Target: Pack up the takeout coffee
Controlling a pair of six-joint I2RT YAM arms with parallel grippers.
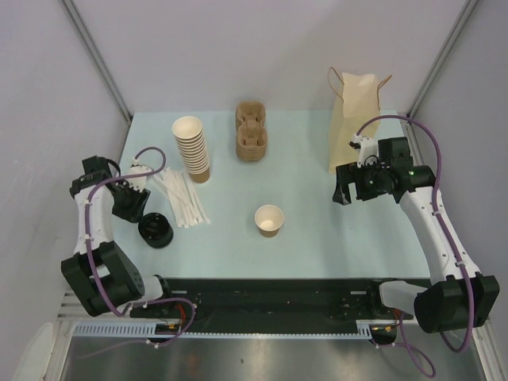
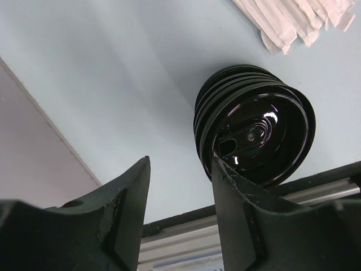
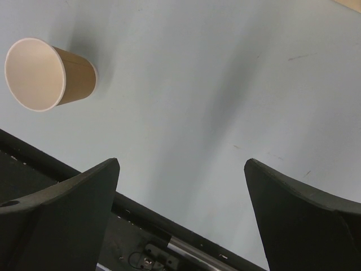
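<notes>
Hovering beside stacked lids (image 2: pixel 254 132), straws (image 1: pixel 182 200) nearby, left fingers (image 2: pixel 121 220) gape empty; right fingers (image 3: pixel 67 220) spread wide, cup (image 3: pixel 42 73) apart.

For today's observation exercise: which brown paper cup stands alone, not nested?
The lidless cup in the middle; the rest sit nested in the tall stack farther back, to the left.

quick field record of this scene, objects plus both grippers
single cup: small brown paper cup, lidless, upright, mid-table
lids: stack of black plastic lids on light blue table
left gripper: partly open, empty, beside the lids
right gripper: wide open, empty
cup stack: tall stack of brown paper cups
straws: white paper-wrapped straws
carriers: brown pulp cup carriers
bag: upright brown paper bag, far right
</notes>
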